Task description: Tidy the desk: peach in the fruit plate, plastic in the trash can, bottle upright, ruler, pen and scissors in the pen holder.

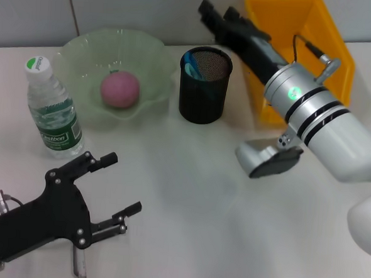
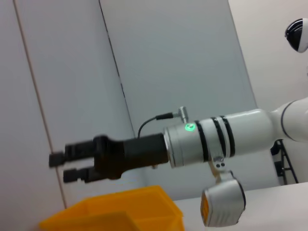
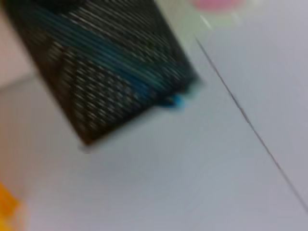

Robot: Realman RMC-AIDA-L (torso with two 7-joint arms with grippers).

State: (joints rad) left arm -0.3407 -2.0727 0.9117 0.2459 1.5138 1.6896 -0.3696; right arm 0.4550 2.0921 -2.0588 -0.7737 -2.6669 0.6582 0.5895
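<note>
- The white surface [image 1: 188, 196] carries everything, and a grey panelled wall rises behind it.
- The right hand [image 1: 213, 13], black on a silver-and-white arm, reaches over the far side of the surface, just behind and above the pen holder and beside the bin. In the left wrist view its fingers [image 2: 60, 159] stand a little apart with nothing between them.
- The left hand [image 1: 121, 188], black, hovers low at the near left corner with its fingers spread wide and empty, well apart from every task item; the bottle is the nearest thing to it.
- The yellow plastic bin [image 1: 333, 41] sits at the far right, partly hidden by the right arm.
- The pale green, wavy-edged glass fruit plate [image 1: 77, 50] sits at the far left, with the pink peach [image 1: 120, 89] resting inside it.
- The black mesh pen holder [image 1: 204, 96] stands upright between plate and bin; something blue [image 1: 191, 67] shows inside it, though what it is cannot be told.
- The clear plastic water bottle [image 1: 52, 112] with a white cap stands upright beside the plate.
</note>
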